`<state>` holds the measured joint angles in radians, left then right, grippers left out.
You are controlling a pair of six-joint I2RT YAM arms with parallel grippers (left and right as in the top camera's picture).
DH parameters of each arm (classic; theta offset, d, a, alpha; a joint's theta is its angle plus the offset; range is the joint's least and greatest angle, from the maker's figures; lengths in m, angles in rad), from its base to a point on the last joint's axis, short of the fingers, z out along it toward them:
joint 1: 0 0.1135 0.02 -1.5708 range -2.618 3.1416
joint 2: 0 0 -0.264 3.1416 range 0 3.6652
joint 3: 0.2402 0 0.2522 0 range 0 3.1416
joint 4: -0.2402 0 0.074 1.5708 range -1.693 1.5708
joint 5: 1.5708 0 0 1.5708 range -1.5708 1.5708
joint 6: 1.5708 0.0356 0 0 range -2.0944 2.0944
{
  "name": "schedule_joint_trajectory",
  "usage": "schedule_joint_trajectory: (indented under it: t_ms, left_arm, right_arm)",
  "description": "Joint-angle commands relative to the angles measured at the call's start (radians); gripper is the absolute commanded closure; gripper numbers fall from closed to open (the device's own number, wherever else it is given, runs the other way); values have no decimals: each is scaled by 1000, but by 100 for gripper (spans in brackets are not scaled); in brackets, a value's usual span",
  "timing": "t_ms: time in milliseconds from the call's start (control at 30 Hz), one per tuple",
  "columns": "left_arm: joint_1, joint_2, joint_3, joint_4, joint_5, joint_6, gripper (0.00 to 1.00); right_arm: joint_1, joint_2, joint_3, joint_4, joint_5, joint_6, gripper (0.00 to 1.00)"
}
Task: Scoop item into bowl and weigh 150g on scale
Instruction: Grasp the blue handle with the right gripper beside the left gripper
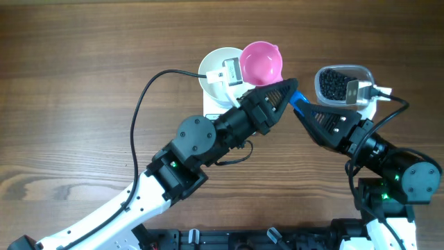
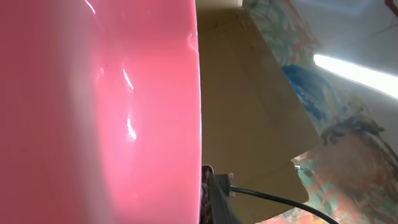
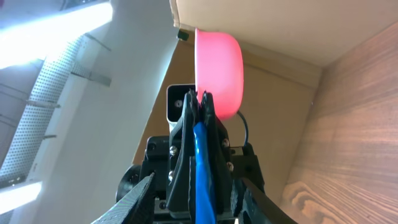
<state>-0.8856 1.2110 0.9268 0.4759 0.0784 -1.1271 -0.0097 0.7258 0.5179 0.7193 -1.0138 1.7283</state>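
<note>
Overhead, pink scoop (image 1: pixel 261 61) partly covers white bowl (image 1: pixel 209 68); tub (image 1: pixel 340 67) rightward.

The left half of the view is filled by the glossy surface of a pink scoop (image 2: pixel 93 112), its edge being seen down the middle, while a brown board (image 2: pixel 249 106), a black cable (image 2: pixel 273 198) and a bright light strip (image 2: pixel 354 68) are shown beyond it.
</note>
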Motion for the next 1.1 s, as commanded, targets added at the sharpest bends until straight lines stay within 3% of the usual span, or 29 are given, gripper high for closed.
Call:
schedule_joint_trajectory:
  t_ms: [0, 1067]
  left_arm:
    - [-6, 3, 10, 7, -9, 23, 96]
    - [-10, 3, 10, 7, -9, 20, 96]
  right_arm:
    - [3, -1, 14, 6, 37, 2, 57]
    - [3, -1, 14, 5, 10, 10, 66]
